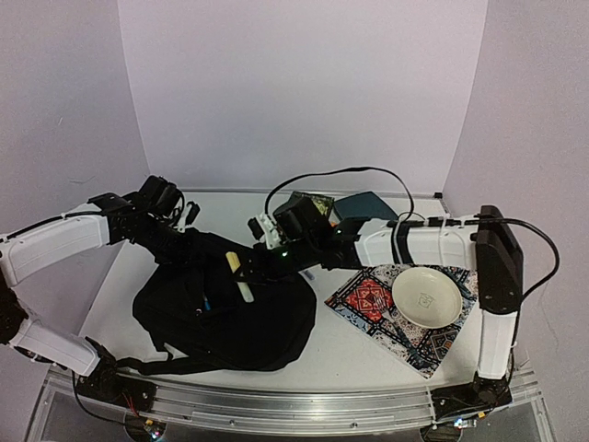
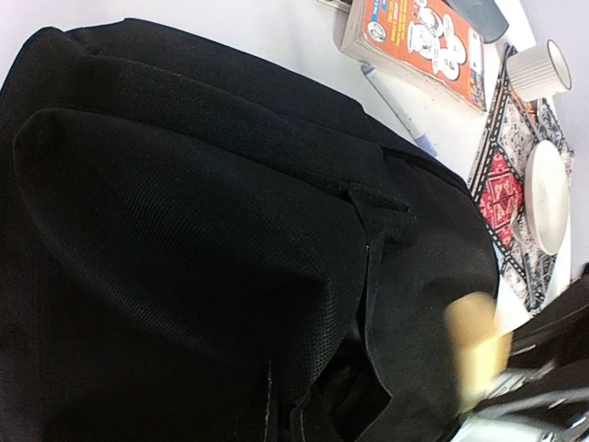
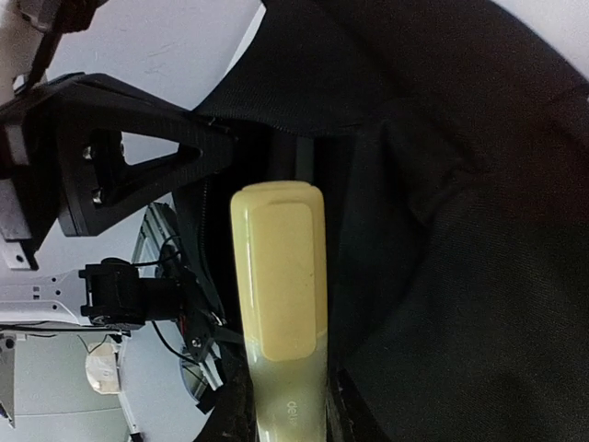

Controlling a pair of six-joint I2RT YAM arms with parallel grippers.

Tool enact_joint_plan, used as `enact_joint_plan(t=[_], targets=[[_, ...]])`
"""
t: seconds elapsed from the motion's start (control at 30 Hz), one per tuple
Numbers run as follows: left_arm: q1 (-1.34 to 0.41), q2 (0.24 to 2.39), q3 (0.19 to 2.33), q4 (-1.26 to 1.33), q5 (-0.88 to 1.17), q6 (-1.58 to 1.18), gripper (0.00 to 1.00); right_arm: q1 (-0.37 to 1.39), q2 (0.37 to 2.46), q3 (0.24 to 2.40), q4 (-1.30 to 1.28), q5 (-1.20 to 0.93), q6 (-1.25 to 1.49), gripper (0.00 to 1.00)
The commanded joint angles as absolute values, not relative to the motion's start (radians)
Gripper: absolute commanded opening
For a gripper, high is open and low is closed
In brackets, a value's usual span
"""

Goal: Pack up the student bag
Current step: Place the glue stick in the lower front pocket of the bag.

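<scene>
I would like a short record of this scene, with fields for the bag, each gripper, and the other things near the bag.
bag: student bag, black, top opening parted
left gripper: shut, at the bag's far edge
right gripper: shut on pale yellow marker, held over the opening
nearby: white bowl on patterned cloth; teal pouch; orange book

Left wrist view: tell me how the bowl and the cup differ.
The bowl is wide and shallow, while the cup is narrower and taller. The bowl's surface is smooth, while the cup's wall is ribbed from top to bottom. Both are white.
</scene>
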State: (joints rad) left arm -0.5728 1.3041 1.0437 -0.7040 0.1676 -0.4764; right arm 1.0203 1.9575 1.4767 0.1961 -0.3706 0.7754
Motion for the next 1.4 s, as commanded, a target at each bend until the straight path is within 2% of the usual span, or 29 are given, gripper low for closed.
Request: enact_joint_plan(t=[0.0, 0.2, 0.4, 0.6, 0.77, 0.9, 1.07, 1.37], targets=[[-0.572, 1.271, 1.037, -0.571, 0.24, -0.535, 0.0, 1.044, 2.026, 1.535, 0.316, -0.434, 0.888, 0.0], [-0.574, 1.275, 1.013, -0.52, 0.294, -0.573, 0.0, 1.057, 2.108, 1.583, 0.37, -0.446, 0.958, 0.0], [-0.583, 1.264, 1.005, -0.497, 0.332, -0.59, 0.0, 1.054, 2.126, 1.593, 0.379, -0.34, 1.005, 0.0], [-0.596, 1.254, 0.994, -0.492, 0.361, -0.592, 0.0, 1.052, 2.118, 1.563, 0.432, -0.214, 1.073, 0.07], [-0.6, 1.246, 0.985, -0.485, 0.375, -0.595, 0.0, 1.054, 2.146, 1.597, 0.463, -0.196, 1.086, 0.18], [-0.6, 1.234, 0.985, -0.484, 0.367, -0.586, 0.0, 1.055, 2.169, 1.619, 0.472, -0.226, 1.073, 0.32], [-0.6, 1.226, 0.985, -0.486, 0.317, -0.572, 0.0, 1.055, 2.138, 1.601, 0.474, -0.246, 1.019, 0.43], [-0.597, 1.228, 1.013, -0.58, 0.13, -0.512, 0.0, 1.052, 2.007, 1.525, 0.406, -0.233, 0.866, 0.51]])
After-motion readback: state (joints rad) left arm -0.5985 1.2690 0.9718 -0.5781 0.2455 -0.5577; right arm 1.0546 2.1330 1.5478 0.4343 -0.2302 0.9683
